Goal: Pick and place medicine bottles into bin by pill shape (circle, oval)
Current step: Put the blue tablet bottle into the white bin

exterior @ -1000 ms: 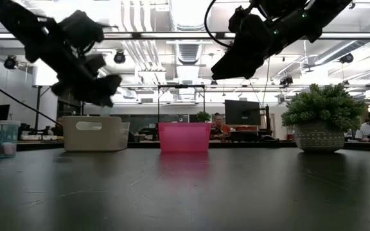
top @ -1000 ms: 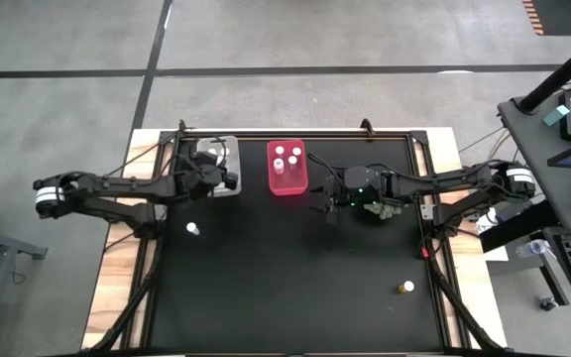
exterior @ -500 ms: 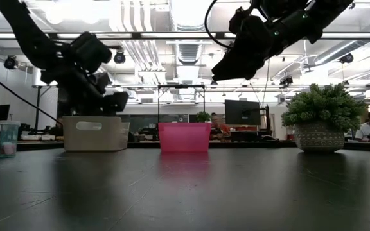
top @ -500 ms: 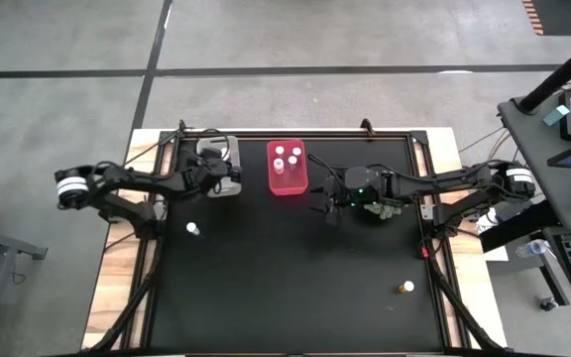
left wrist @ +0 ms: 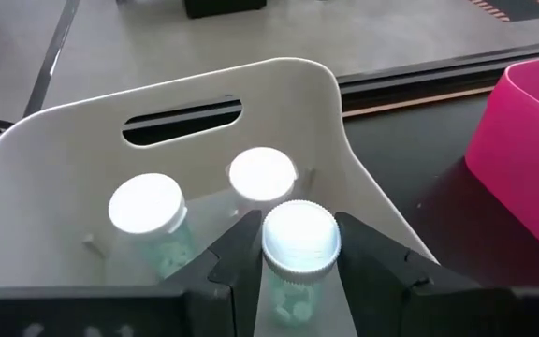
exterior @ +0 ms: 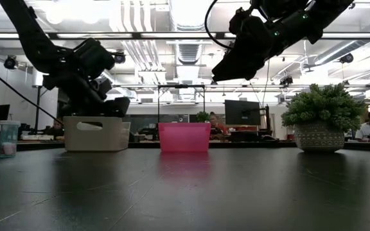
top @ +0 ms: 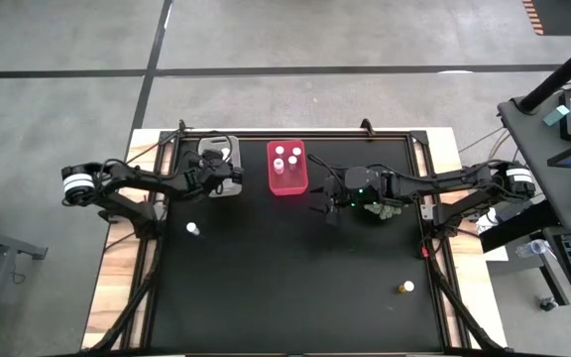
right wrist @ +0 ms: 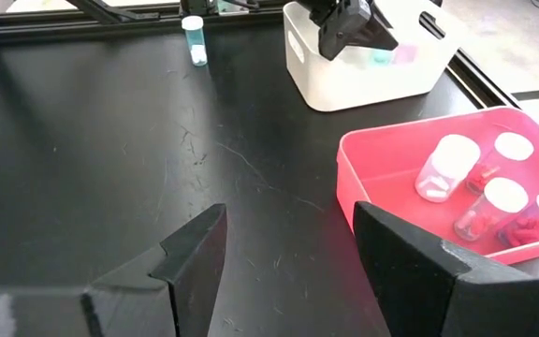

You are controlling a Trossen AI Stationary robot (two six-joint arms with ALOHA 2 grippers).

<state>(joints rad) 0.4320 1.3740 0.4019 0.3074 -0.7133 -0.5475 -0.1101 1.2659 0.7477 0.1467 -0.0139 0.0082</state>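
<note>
My left gripper [top: 226, 178] is over the white bin [top: 217, 159] at the far left, shut on a white-capped medicine bottle [left wrist: 298, 245] that holds pale pills. Two more capped bottles [left wrist: 146, 206] [left wrist: 262, 174] stand in the white bin [left wrist: 326, 112]. My right gripper [top: 327, 204] is open and empty, held above the table right of the red bin [top: 286, 167], which holds several bottles [right wrist: 449, 161]. Loose bottles stand on the table at the left [top: 193, 229] and near right [top: 405, 288]. My left gripper pinches the bottle between its two fingers, on the body's two sides just under the white cap [left wrist: 299, 234]. The fingers [left wrist: 241, 253] slant down from the table's left side. The bottle stands upright within the bin's walls; whether its base rests on the bin's floor is hidden.
A green spiky plant in a pot [top: 380, 205] stands right beside my right gripper, at the right in the low view [exterior: 323, 122]. The black table top [top: 295, 288] lies open toward the near edge. A raised frame [top: 295, 133] runs along the far edge.
My left gripper has gone down and a little toward the table's right with the bottle, from above the white bin's near left side to low over the bin. The bottle stays upright in its fingers. My right arm has kept still.
</note>
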